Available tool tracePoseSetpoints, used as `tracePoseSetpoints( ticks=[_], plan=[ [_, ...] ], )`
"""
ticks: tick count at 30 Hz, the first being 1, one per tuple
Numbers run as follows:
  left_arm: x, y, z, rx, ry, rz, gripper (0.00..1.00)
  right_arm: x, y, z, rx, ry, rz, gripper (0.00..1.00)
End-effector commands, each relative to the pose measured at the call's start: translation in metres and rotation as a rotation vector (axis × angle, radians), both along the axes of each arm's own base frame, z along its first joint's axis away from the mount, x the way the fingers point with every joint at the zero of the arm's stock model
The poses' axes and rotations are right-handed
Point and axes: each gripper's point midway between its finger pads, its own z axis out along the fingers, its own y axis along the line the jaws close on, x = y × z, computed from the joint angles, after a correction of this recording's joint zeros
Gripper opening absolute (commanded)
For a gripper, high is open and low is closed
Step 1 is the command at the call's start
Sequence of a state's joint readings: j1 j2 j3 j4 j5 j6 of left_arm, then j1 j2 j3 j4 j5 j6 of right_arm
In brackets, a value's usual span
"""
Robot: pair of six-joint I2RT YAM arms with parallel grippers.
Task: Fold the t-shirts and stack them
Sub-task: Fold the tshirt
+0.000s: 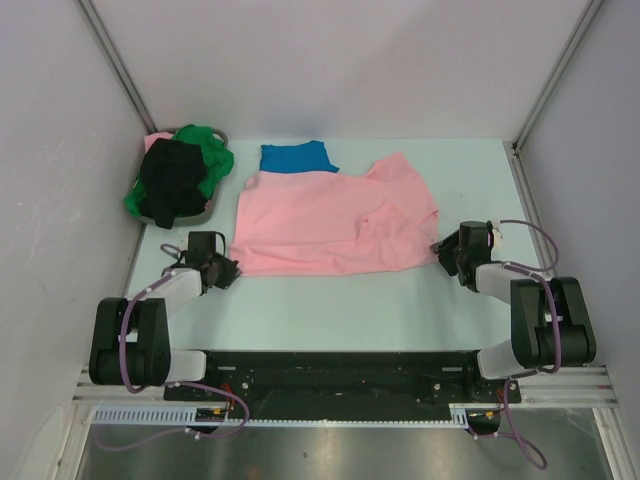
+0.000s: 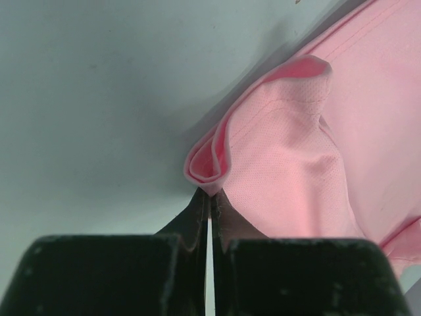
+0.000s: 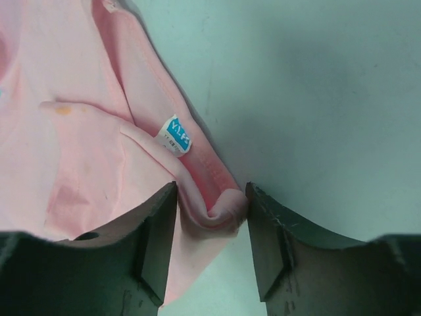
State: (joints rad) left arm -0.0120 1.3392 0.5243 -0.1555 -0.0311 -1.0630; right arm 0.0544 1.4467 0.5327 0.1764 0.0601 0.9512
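The light pink t-shirt (image 1: 330, 220) lies spread across the middle of the table, its right side wrinkled. My left gripper (image 1: 232, 270) is shut on its near-left corner; in the left wrist view a rolled hem (image 2: 210, 168) sticks out of the closed tips (image 2: 210, 194). My right gripper (image 1: 438, 248) is at the shirt's right edge. Its jaws (image 3: 212, 197) stand apart around a bunched fold of pink hem (image 3: 220, 209) below a blue label (image 3: 175, 135). A bright blue t-shirt (image 1: 297, 157) lies folded behind the pink one. Green (image 1: 212, 155) and black (image 1: 172, 178) t-shirts are piled in the basket.
The grey round basket (image 1: 207, 210) stands at the back left by the left wall, with a bit of pink cloth (image 1: 157, 140) behind it. Walls and frame posts close in the table on the left, right and back. The arm bases sit at the near edge.
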Motion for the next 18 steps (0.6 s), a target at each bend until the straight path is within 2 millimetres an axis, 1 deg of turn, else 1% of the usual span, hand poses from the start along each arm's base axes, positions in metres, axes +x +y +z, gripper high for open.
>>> tracePoseSetpoints(
  ticks=[1,4,5,6,7,8,9,10,11,12,13,15,16,17,18],
  plan=[
    [-0.004,0.005,-0.003,0.021,0.008,-0.004,0.00,-0.012,0.004,-0.017,0.019,0.075,0.012,0.46],
    [-0.005,0.004,-0.004,0.021,0.011,-0.008,0.00,-0.015,0.002,-0.015,0.002,0.079,0.015,0.26],
    [-0.006,0.005,-0.004,0.023,0.015,-0.012,0.00,-0.018,-0.001,-0.017,-0.008,0.094,0.007,0.08],
    [-0.007,0.004,-0.004,0.022,0.017,-0.015,0.00,-0.020,-0.003,-0.017,-0.021,0.099,0.008,0.00],
    [-0.007,0.003,-0.002,0.020,0.009,-0.020,0.00,-0.020,-0.008,-0.011,-0.040,0.089,-0.009,0.00],
    [-0.008,0.011,-0.001,0.024,0.010,-0.001,0.00,-0.026,-0.012,-0.012,-0.058,0.111,-0.019,0.00],
    [-0.011,0.012,-0.002,0.026,0.013,-0.001,0.00,-0.028,-0.019,-0.010,-0.072,0.112,-0.036,0.00],
    [-0.011,0.014,0.003,0.030,-0.003,0.002,0.00,-0.034,-0.026,-0.011,-0.095,0.134,-0.052,0.00],
    [-0.014,0.015,0.003,0.031,-0.002,-0.001,0.00,-0.041,-0.030,-0.007,-0.104,0.148,-0.058,0.00],
    [-0.019,0.016,0.003,0.031,0.001,-0.002,0.00,-0.045,-0.042,-0.006,-0.106,0.161,-0.089,0.00],
    [-0.020,0.016,0.008,0.031,-0.015,-0.007,0.00,-0.049,-0.047,-0.005,-0.116,0.168,-0.090,0.00],
    [-0.030,0.017,0.004,0.032,0.003,-0.011,0.00,-0.060,-0.055,-0.002,-0.125,0.193,-0.103,0.00],
    [-0.033,0.016,0.008,0.032,-0.012,-0.018,0.00,-0.063,-0.061,-0.001,-0.129,0.203,-0.120,0.00],
    [-0.037,0.015,0.007,0.031,-0.008,-0.019,0.00,-0.072,-0.064,-0.003,-0.139,0.232,-0.121,0.00],
    [-0.045,0.015,0.001,0.030,0.006,-0.018,0.00,-0.075,-0.065,0.001,-0.146,0.229,-0.123,0.00]
  ],
)
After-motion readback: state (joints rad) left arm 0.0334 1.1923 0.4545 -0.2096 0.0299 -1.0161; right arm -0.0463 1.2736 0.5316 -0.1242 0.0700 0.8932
